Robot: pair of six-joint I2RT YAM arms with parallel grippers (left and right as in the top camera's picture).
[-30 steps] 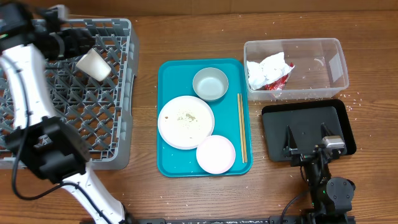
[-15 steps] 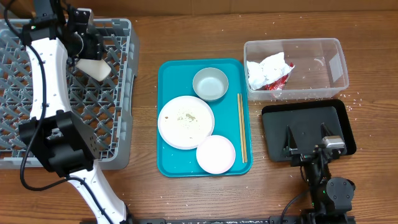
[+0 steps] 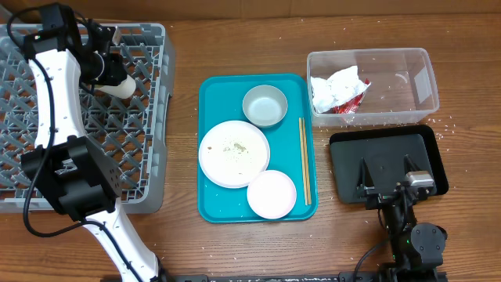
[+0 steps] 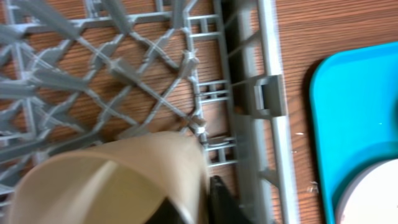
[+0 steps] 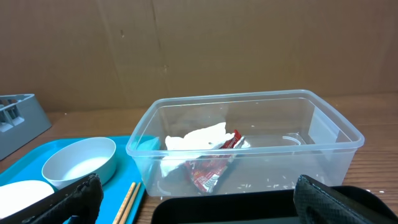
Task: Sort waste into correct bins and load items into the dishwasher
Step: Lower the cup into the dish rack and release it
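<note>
The right gripper (image 5: 199,193) hovers well above the black tray (image 3: 383,149), jaws spread wide and empty. Beyond it, the tub (image 3: 407,78) holds a napkin (image 3: 335,86) and a red wrapper (image 3: 352,102). Far left, the cup (image 3: 119,84), plain off-white and tapered, lies tilted on the rack (image 3: 86,157) near its right wall. The left gripper (image 3: 106,66) is right at it, one dark finger (image 4: 217,199) against its side. Its jaws are closing on the cup's rim.
</note>
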